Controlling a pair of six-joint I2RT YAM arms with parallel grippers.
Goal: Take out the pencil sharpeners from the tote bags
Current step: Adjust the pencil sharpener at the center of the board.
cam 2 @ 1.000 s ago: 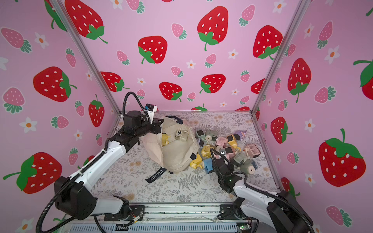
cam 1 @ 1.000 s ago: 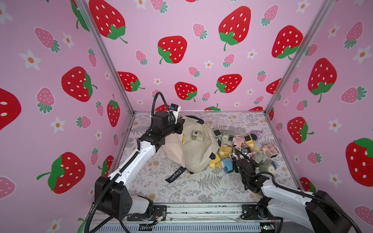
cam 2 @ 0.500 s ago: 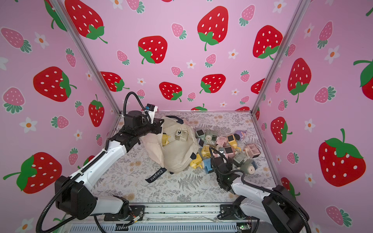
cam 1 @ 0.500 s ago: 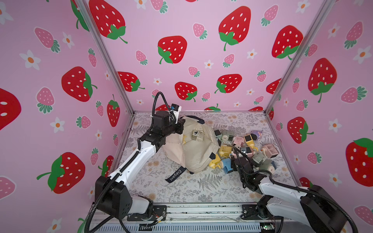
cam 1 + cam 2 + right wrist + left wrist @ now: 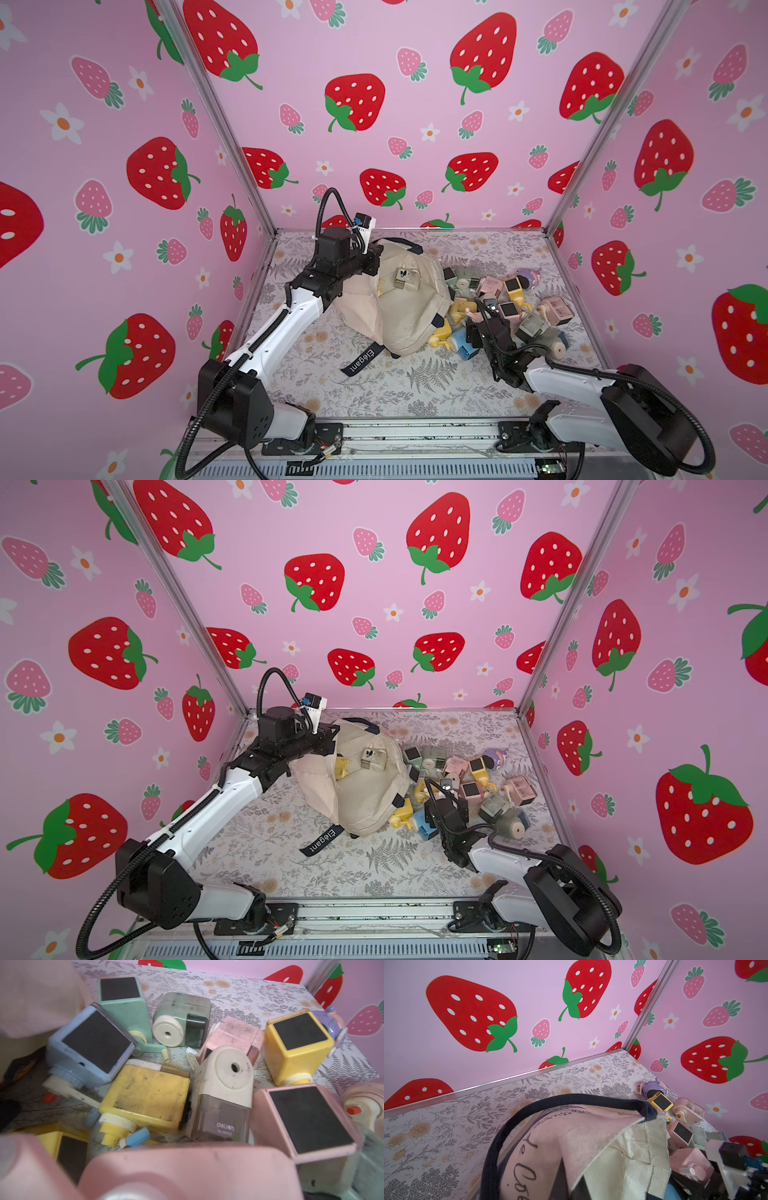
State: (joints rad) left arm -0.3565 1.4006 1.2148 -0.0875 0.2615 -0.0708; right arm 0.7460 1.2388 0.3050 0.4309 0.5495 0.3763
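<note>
The left gripper [image 5: 372,264] is closed on the rim of the tote bag [image 5: 399,328]; its fingertips are hidden by fabric. A pale sharpener [image 5: 405,277] is seen inside the bag, near it. The right gripper [image 5: 476,328], jaws wide, is clamped on a pink sharpener [image 5: 187,1172], which is blurred and cut off. The other pencil sharpeners [image 5: 521,301] are heaped just beyond it.

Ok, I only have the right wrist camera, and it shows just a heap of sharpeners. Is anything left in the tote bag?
Observer: Yes, a grey-green sharpener lies in the open mouth of the tote bag.
Operator: Only that one?
Observer: No, a yellow sharpener shows beside it, partly under the fabric.
Operator: Who holds the bag open?
Observer: The left gripper is shut on its far rim.
</note>
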